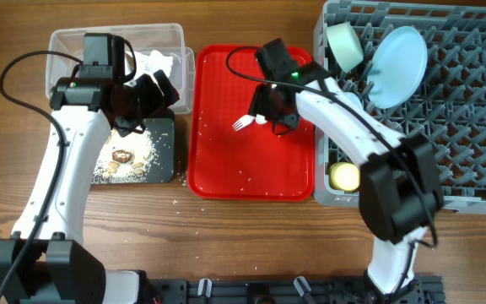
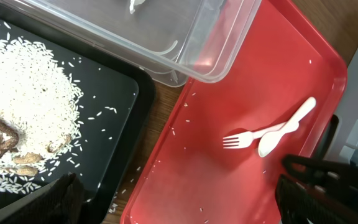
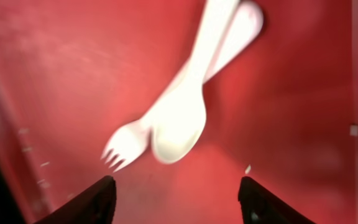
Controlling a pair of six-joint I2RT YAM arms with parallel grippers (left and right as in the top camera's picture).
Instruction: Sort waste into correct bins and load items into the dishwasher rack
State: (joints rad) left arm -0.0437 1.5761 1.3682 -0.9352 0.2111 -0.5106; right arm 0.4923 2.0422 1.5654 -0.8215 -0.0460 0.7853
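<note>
Right end effector [image 3: 176, 186] half-spread and empty, hovering close over the white plastic spoon [image 3: 179, 124] and fork [image 3: 124, 148], both lying overlapped on the red serving tray [image 3: 303, 93]. Cutlery-clearing step, by the look of it; next, needing to drop lower, straddle one handle, pinch shut and carry to the clear tub, the grey dishwasher rack [image 1: 471, 127] already holding pale blue plate [image 1: 399, 55], pale green bowl [image 1: 344, 46] and yellow cup [image 1: 344, 176]. Left end effector [image 1: 146, 105] spread wide, empty, above the black tray [image 1: 163, 167] of rice scraps [image 1: 125, 160], beside the clear tub [image 1: 57, 51].

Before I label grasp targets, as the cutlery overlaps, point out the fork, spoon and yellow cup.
fork [image 2: 232, 140], left wrist view, on its tines.
spoon [image 2: 268, 145], left wrist view, on its bowl.
yellow cup [image 1: 344, 176], overhead view, on its open top.
</note>
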